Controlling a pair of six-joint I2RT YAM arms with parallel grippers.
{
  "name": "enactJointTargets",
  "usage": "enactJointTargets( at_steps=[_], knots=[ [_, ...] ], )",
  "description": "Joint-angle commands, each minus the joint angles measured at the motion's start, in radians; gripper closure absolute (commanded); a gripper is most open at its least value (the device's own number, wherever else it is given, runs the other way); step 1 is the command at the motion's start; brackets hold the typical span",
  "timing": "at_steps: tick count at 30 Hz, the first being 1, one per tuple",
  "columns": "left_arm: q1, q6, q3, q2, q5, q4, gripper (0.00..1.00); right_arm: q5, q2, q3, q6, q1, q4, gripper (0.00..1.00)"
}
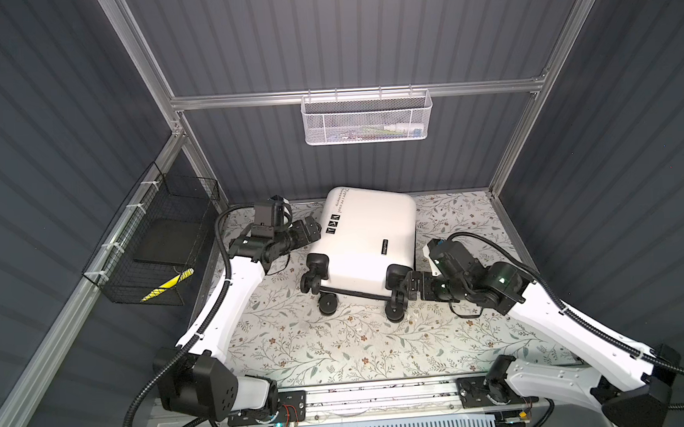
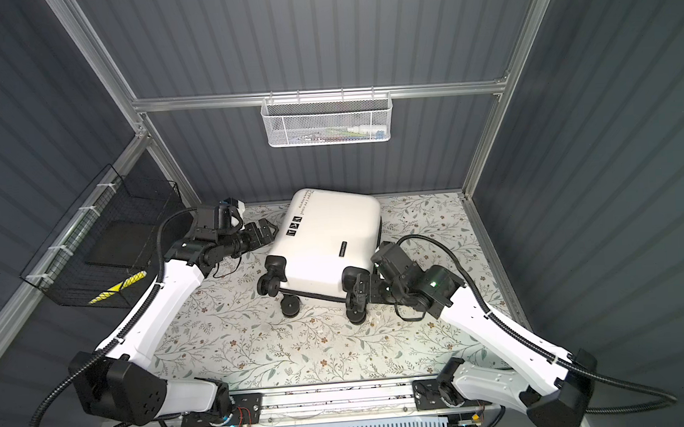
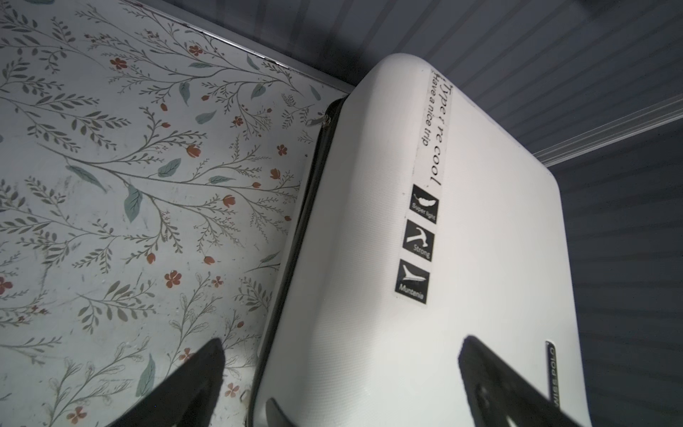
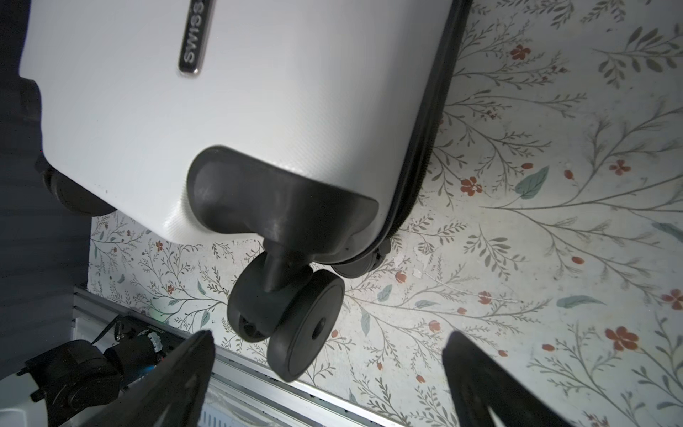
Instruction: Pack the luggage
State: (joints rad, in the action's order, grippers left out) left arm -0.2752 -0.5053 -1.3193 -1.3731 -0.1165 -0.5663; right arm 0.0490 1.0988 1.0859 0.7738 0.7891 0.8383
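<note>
The suitcase (image 1: 367,237) is lying shut, packing seemingly not begun; left gripper (image 1: 313,225) and right gripper (image 1: 410,286) are hovering beside it, jaws wide, holding nothing.

The luggage (image 1: 364,241) lies shut across the far middle of the bench (image 1: 339,351), its far end close to the back wall (image 1: 350,170) — scant passage behind. Its wheels (image 1: 393,312) jut nearward. The left end effector (image 1: 313,227) and right end effector (image 1: 406,286), jaws spread, crowd its flanks; the near stretch of bench lies open.
</note>
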Motion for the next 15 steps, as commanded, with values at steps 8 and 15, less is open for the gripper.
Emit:
enactJointTargets(
  at_steps=[8,15],
  knots=[
    [0.046,-0.031,0.061,0.049,-0.015,-0.001,0.0,0.188,0.157,0.11,0.146,0.151,0.07,0.01],
    [0.087,-0.05,0.085,0.021,-0.074,0.031,0.0,0.252,0.225,0.129,0.189,0.186,0.113,0.02]
  ],
)
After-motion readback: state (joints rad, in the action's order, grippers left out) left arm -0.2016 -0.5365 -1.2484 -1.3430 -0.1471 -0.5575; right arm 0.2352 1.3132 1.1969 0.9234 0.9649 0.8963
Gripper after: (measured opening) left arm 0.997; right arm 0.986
